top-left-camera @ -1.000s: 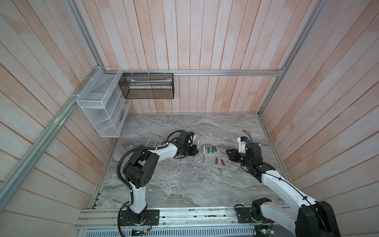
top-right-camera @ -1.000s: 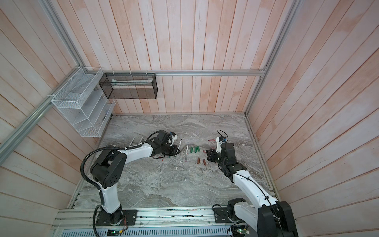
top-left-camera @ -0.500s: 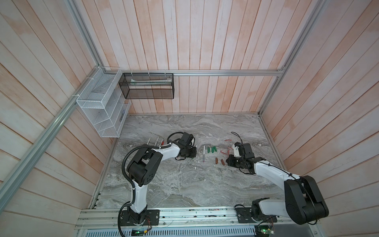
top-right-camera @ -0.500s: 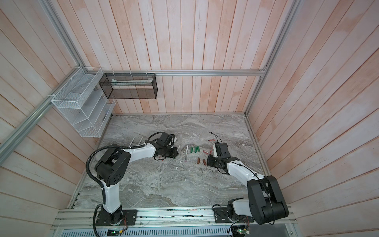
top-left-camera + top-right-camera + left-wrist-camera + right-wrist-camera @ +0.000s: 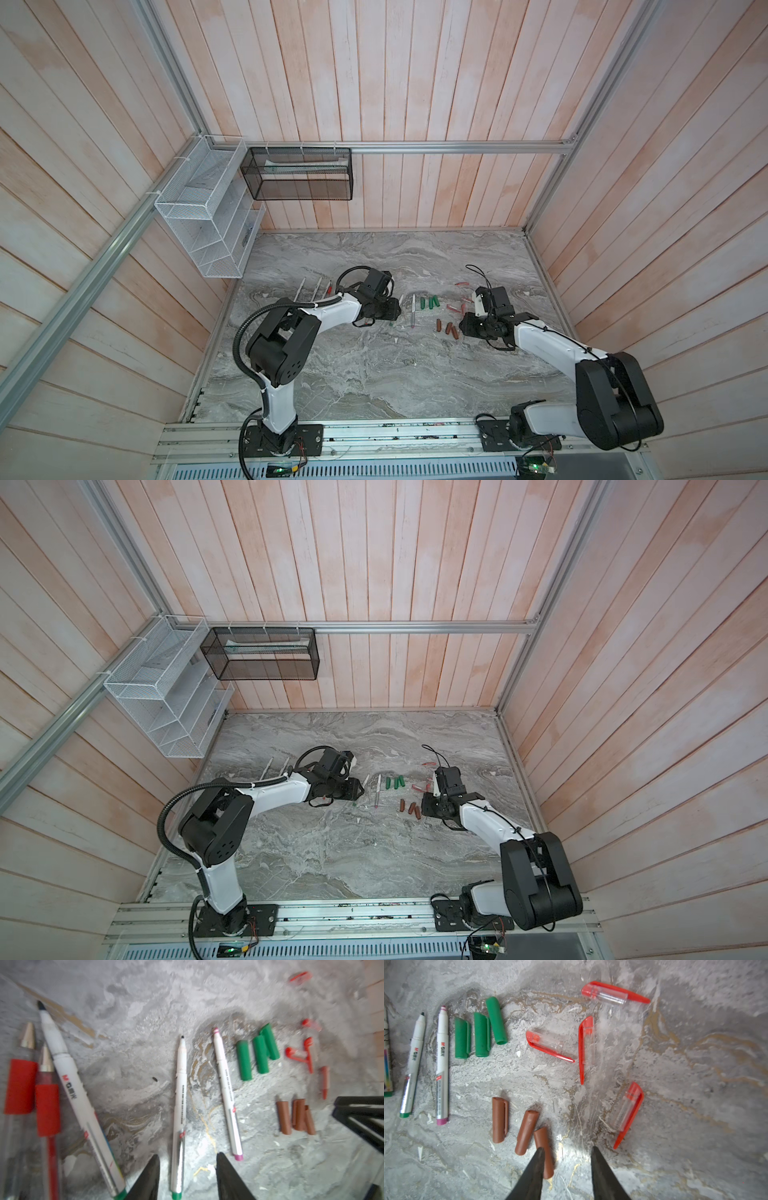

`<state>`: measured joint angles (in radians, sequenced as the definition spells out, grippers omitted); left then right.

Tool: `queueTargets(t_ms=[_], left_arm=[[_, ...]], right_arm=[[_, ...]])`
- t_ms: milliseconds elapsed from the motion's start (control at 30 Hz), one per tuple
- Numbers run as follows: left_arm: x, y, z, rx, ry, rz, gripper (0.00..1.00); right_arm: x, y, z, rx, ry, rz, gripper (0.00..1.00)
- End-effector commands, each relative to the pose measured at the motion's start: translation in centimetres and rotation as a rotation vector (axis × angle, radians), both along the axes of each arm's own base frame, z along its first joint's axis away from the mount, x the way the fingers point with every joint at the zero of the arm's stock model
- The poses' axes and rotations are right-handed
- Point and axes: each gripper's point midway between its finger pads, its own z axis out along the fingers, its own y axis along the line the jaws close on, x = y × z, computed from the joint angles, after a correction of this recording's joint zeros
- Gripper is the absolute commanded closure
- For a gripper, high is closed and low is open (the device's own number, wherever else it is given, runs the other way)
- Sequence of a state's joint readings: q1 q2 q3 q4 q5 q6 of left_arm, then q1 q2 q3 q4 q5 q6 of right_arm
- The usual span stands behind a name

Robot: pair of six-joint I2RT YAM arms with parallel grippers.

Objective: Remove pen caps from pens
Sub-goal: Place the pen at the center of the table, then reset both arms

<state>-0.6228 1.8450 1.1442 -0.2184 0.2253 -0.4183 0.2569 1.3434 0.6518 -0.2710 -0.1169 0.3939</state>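
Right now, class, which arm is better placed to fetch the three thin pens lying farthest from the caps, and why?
Left. The thin pens lie beside its forearm; the left gripper is open. The right gripper, also open, sits by the brown caps, far across.

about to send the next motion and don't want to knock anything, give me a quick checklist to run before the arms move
1. left gripper not gripping: ok, jaws apart, the green-ended marker lies between them with gaps on both sides.
2. That marker uncapped: ok, bare tip shows.
3. right gripper empty: ok, jaws apart, nothing gripped.
4. Clearance at the right gripper: not ok, a brown cap lies close beside it, partly hidden by it; contact cannot be told.
5. pink-ended marker uncapped: ok, bare tip shows.
6. three pens in a top view, caps off: cannot tell, too small.
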Motion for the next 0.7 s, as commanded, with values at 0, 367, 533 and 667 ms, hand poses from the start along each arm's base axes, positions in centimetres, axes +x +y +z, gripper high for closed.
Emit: queueTargets(t_ms=[0, 367, 533, 667], left_arm=[[0.8, 0.6, 4.3, -0.032, -0.147, -0.010, 0.43], [4.7, 14.0, 12.3, -0.029, -0.485, 0.212, 0.00], [5.8, 21.5, 14.5, 0.109, -0.618, 0.378, 0.00], [5.5, 25.8, 14.0, 0.134, -0.724, 0.454, 0.00]], right_arm=[[1.0, -0.8, 2.2, -0.035, -0.050, -0.025, 0.56], [5.6, -6.6, 10.0, -0.230, -0.448, -0.227, 0.02], [6.4, -9.1, 11.3, -0.354, -0.629, -0.254, 0.02], [6.6, -10.8, 10.9, -0.376, -0.744, -0.256, 0.02]])
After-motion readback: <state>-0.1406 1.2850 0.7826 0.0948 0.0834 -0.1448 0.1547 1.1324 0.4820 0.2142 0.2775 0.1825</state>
